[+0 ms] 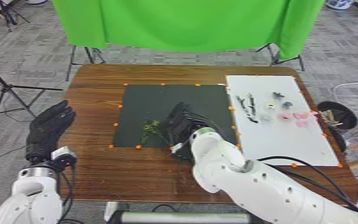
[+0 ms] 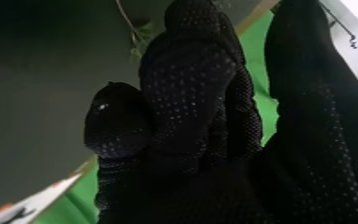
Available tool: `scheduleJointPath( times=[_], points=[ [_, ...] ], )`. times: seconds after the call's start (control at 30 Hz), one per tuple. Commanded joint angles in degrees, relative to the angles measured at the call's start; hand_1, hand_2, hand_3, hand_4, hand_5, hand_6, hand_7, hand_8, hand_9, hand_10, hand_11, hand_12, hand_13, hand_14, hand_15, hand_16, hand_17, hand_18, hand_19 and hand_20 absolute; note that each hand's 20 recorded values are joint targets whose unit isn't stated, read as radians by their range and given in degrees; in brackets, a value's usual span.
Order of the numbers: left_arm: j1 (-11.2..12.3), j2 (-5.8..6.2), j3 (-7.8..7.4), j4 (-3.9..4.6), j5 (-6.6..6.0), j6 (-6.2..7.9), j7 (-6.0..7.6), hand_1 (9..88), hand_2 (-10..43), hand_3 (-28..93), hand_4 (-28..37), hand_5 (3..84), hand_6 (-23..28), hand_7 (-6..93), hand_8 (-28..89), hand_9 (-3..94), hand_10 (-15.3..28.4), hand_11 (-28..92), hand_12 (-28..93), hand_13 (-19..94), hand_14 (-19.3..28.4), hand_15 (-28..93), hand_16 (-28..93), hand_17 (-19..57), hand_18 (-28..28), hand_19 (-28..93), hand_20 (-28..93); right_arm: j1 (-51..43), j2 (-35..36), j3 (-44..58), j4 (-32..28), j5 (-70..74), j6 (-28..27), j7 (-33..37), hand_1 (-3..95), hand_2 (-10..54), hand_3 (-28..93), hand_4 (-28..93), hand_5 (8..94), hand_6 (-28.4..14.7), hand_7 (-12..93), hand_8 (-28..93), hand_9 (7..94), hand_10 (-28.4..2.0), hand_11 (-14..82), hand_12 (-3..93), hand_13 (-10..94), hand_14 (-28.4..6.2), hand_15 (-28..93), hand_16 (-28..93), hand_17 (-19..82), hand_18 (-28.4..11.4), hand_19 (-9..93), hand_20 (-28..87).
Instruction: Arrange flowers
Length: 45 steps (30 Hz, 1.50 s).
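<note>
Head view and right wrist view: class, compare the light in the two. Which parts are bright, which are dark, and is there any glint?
Head view: light looks fairly even, with the sheet palest and the mat dark; right wrist view: the right hand is mostly in deep shade, with one small white spot, perhaps a glint, and the mat darkens to near black in one corner.

And here on the desk, the green sprig is too small to make out leaf from bloom! Does the right hand touch it? Can't tell! The dark bits and pink patches on the white sheet are tiny, too, their kind anyone's call. Over to the wrist view: a thin stem runs off the picture's edge, its leaves dim and blurred!
</note>
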Motion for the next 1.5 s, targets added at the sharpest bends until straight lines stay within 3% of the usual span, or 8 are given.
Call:
scheduleJointPath(
  times=[0.03,0.37,0.53,0.73,0.8,0.93,0.97,1.5],
  points=[
    [0.3,-0.03,-0.12,-0.13,0.34,-0.67,-0.43,41.0,-5.2,72,-14.2,49.0,0.3,19.8,-10,42.7,12.2,21,10,37,13.8,22,-2,16.5,11.0,10,28,-0.1,1.3,0.9,-1.8,-7.1,-0.1,-2.0,39.2,-9.5,65,-14,72.5,-3.0,20,-9,90.2,-12.9,27.1,20.4,94,-2.7,49,23,73,-5.1,85,25],
    [0.3,-0.13,-0.36,0.04,0.37,-0.92,-0.79,41.1,-5.2,72,-14.1,49.1,0.2,19.9,-10,42.7,12.1,21,10,37,13.8,22,-2,16.4,11.1,10,28,-0.4,5.2,4.8,-5.5,-8.4,1.6,-6.5,35.4,-9.5,66,-13,72.1,-2.0,21,-10,89.3,-12.3,27.8,20.7,94,-3.0,48,24,72,-6.3,86,27],
    [0.5,-0.31,-0.53,-0.03,0.37,-1.11,-0.92,41.1,-5.3,72,-14.1,49.1,0.2,19.9,-10,42.7,12.0,21,10,37,13.8,22,-2,16.3,11.1,10,28,0.1,6.8,4.0,-7.8,-3.3,1.3,-14.0,27.8,-7.1,67,-12,70.8,-1.4,21,-10,82.3,-15.0,19.3,18.2,94,-4.2,45,27,69,-8.5,89,28],
    [0.4,-0.38,-0.52,-0.02,0.55,-1.80,-0.90,41.1,-5.4,72,-14.1,49.1,0.1,19.9,-10,42.7,12.1,21,10,37,13.8,22,-2,16.3,11.0,10,28,-0.2,8.0,4.2,-8.1,3.4,-11.9,-25.2,23.9,1.0,66,-13,65.1,-1.8,20,-9,69.9,-14.7,11.6,14.6,94,-4.4,48,28,67,-10.5,93,32],
    [1.1,-0.20,-0.43,-0.86,0.62,-1.04,-0.86,41.2,-5.4,72,-14.2,49.1,0.2,19.8,-10,42.6,12.2,21,10,37,13.8,22,-2,16.3,11.0,10,28,-0.8,8.3,5.4,-7.5,4.8,-17.7,-28.3,23.0,2.9,66,-14,62.9,-2.0,20,-9,66.2,-13.8,9.6,13.1,94,-4.1,52,26,67,-11.1,93,37],
    [0.7,-0.07,0.24,-0.69,0.44,-0.13,-0.72,41.1,-5.4,72,-14.2,49.1,0.2,19.9,-10,42.4,12.1,21,10,37,13.8,22,-2,16.2,11.0,10,28,-0.7,7.6,7.5,-5.3,4.8,-28.2,-27.9,20.5,7.7,66,-16,57.7,-2.5,17,-9,60.6,-13.6,7.4,10.9,94,-4.1,55,25,67,-12.1,93,42],
    [0.4,-0.26,-0.05,-0.16,0.43,-0.69,-0.79,41.1,-5.4,72,-14.2,49.0,0.2,19.9,-10,42.4,12.1,21,10,37,13.8,22,-2,16.2,11.0,10,28,-0.1,7.3,7.0,-4.7,4.8,-28.8,-27.0,19.6,9.0,66,-17,56.8,-2.9,15,-8,58.8,-13.6,7.1,9.9,94,-4.2,55,25,67,-12.3,93,43],
    [0.0,-0.34,0.05,0.05,0.46,-0.99,-0.93,41.0,-5.3,72,-14.0,49.0,0.2,19.9,-10,42.4,12.1,21,10,37,13.7,22,-2,16.1,11.0,10,28,-0.2,6.9,7.4,-1.9,2.2,-29.7,-23.2,17.1,10.8,66,-17,52.2,-4.3,11,-8,53.1,-12.9,6.2,7.4,93,-4.9,55,25,67,-13.3,93,44]
  ],
)
